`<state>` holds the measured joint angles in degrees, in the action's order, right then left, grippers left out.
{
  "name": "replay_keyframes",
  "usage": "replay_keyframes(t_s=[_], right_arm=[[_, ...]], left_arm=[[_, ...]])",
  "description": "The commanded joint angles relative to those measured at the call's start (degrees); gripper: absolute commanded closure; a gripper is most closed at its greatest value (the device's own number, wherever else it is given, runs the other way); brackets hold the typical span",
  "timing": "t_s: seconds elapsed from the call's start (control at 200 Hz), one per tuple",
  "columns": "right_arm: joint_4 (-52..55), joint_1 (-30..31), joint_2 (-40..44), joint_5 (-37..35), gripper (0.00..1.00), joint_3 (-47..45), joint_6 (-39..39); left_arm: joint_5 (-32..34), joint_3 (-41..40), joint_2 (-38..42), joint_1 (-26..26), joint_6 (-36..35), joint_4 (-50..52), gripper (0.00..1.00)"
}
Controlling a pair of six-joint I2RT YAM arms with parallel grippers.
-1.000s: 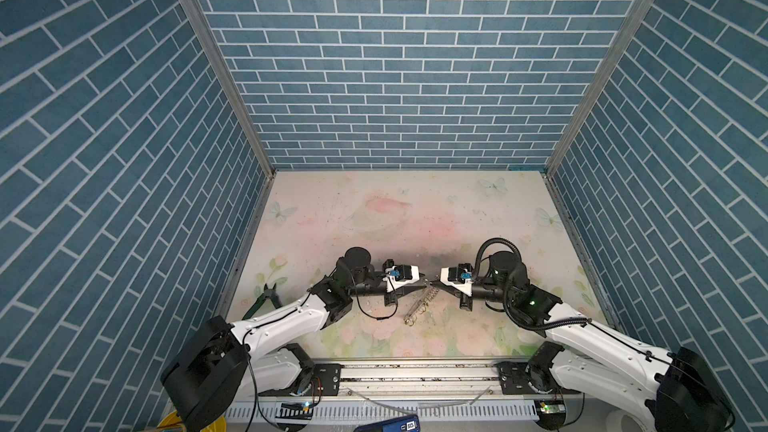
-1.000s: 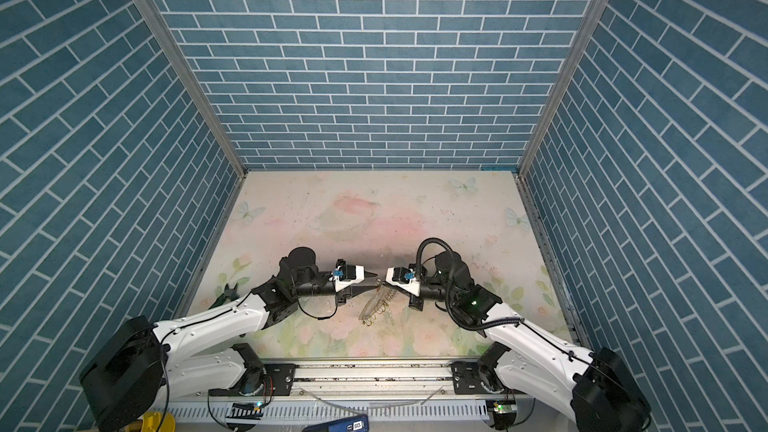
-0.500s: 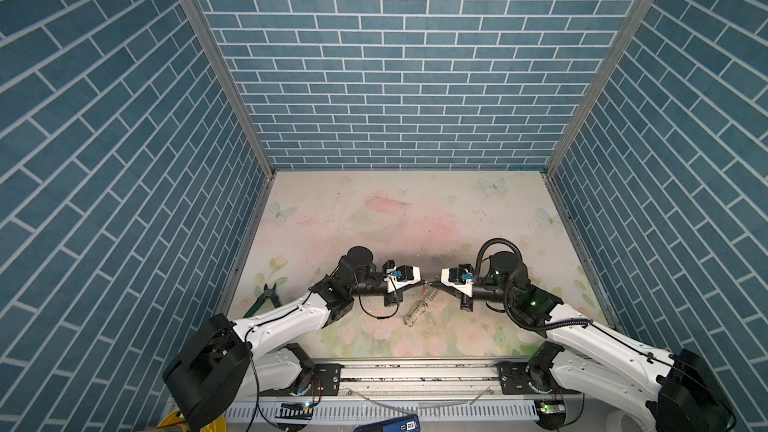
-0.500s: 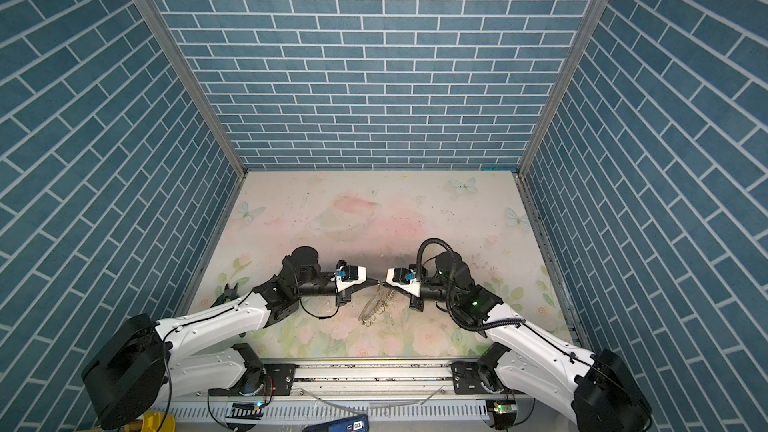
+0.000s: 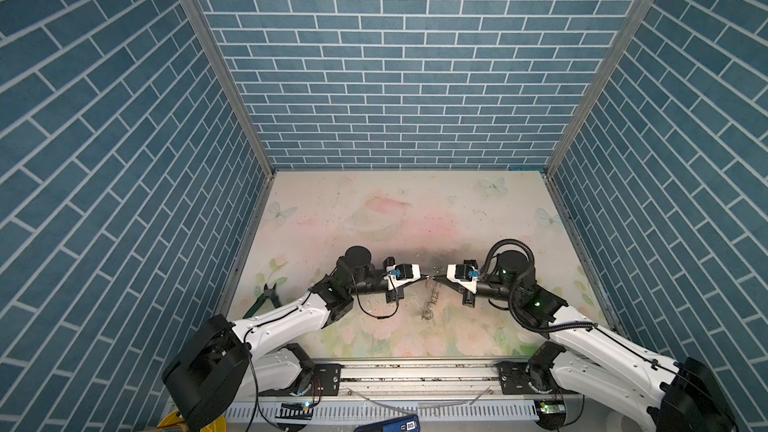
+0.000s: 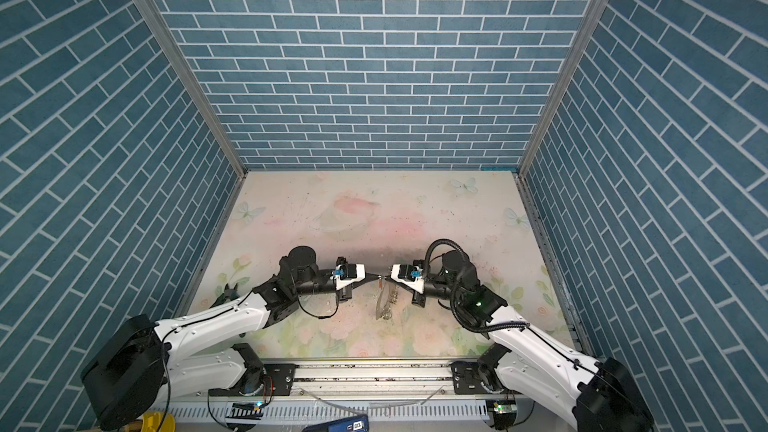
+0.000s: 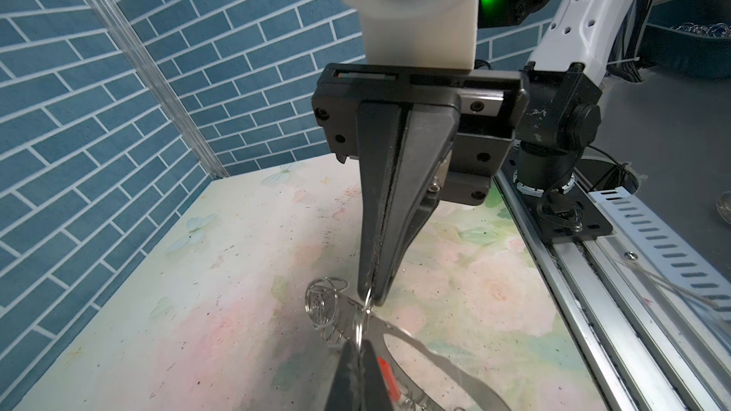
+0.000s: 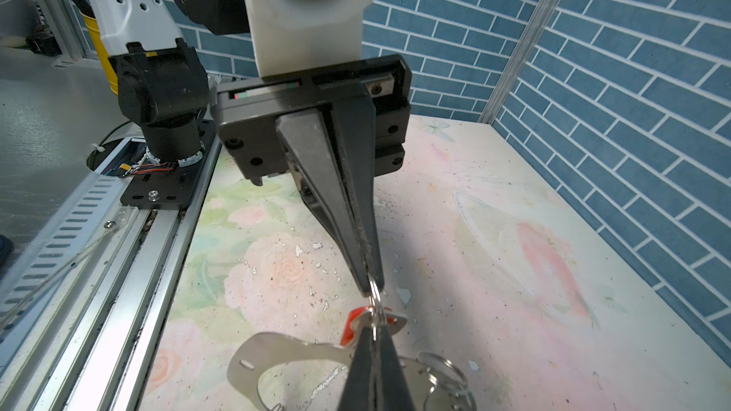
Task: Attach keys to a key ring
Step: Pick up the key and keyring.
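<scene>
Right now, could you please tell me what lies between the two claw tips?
Only a small silver ring carrying the red tag, gripped by left claw and right claw; clearest in the right wrist view.

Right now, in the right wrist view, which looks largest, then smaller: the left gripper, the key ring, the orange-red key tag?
1. left gripper
2. key ring, cut off at the edge
3. orange-red key tag, partly hidden

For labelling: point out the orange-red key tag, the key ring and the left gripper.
key tag (image 8: pixel 349 328), right wrist view, on its orange-red edge.
key ring (image 8: pixel 277 349), right wrist view, on its silver band.
left gripper (image 8: pixel 370 288), right wrist view, between its shut fingertips.
</scene>
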<state>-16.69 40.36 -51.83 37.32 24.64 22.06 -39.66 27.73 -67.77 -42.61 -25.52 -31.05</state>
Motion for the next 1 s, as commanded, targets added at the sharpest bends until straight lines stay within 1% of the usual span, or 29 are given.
replay_keyframes(t_s=[0.0,0.22,0.485,0.71,0.835,0.955,0.995], right_arm=[[-6.4,-1.5,1.6,0.1,1.0,-1.0,-1.9],[-8.2,-2.4,1.3,0.5,1.0,-1.5,-3.7],[-16.1,-4.0,2.0,3.2,1.0,-5.0,-8.5],[-16.4,-4.5,1.1,4.3,1.0,-4.7,-8.8],[-15.2,-4.5,-0.1,2.5,1.0,-3.3,-10.7],[-15.6,-4.5,-1.2,0.6,1.0,-2.8,-13.8],[-15.4,-4.5,-1.5,-0.4,1.0,-2.6,-15.0]], left_arm=[[1.5,-1.4,0.3,0.4,-0.7,2.7,1.0],[2.6,-1.9,0.4,0.4,-0.7,2.1,1.0],[4.1,-3.2,0.6,0.4,0.2,0.5,1.0],[3.5,-3.0,0.0,0.4,1.8,-1.1,1.0],[6.3,-2.5,1.5,0.3,5.4,-1.7,1.0],[13.0,-2.5,4.7,0.2,10.5,-1.5,1.0],[14.1,-2.5,5.8,-0.1,11.4,-1.3,1.0]])
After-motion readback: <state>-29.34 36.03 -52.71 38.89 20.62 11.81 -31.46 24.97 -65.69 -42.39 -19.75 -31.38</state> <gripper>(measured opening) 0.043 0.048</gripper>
